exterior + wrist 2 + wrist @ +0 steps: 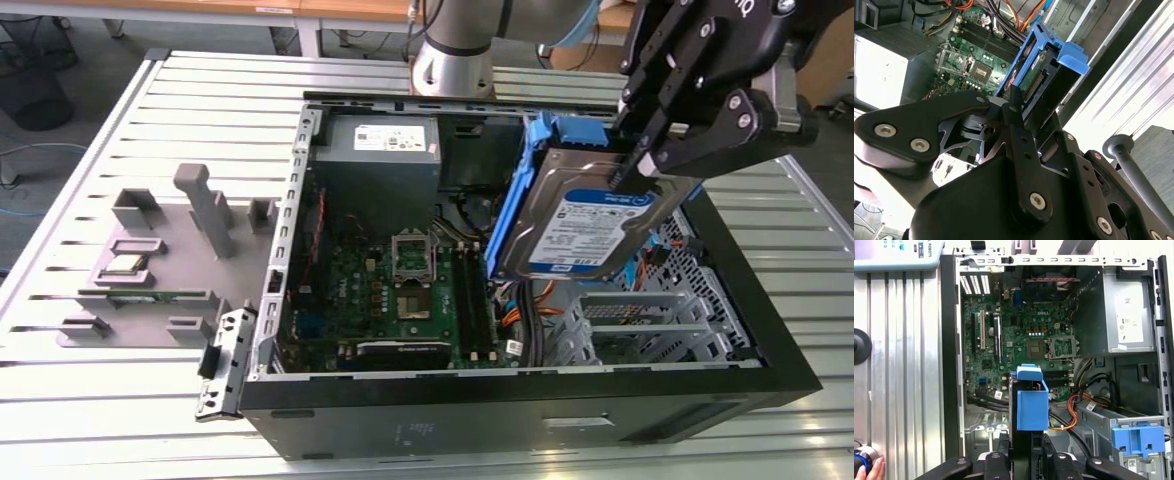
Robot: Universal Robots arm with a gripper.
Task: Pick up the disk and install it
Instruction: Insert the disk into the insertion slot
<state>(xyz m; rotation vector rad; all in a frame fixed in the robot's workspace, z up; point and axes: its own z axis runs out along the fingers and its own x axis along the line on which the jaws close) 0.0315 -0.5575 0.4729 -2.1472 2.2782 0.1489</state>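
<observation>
Jaws of the black gripper (638,165) are clamped on the flat silver-black hard disk (594,225), hanging just beneath them above the open black computer case (467,420); stiff, probably hefty, fragile, so grip its edges.

We see a silver slotted aluminium table (147,90), its ribs running from the exterior view's left to its right. An open black tower computer case (534,425) lies on its side on the table, filling the middle and the exterior view's right. Just beside the case, on the exterior view's left, we find a grey plastic fixture block (160,250) with upright posts and shallow pockets. At the table's far edge, a silver round arm column (451,60) rises behind the case. In the first wrist view, the ribbed table top (904,365) runs along the case's black wall.
</observation>
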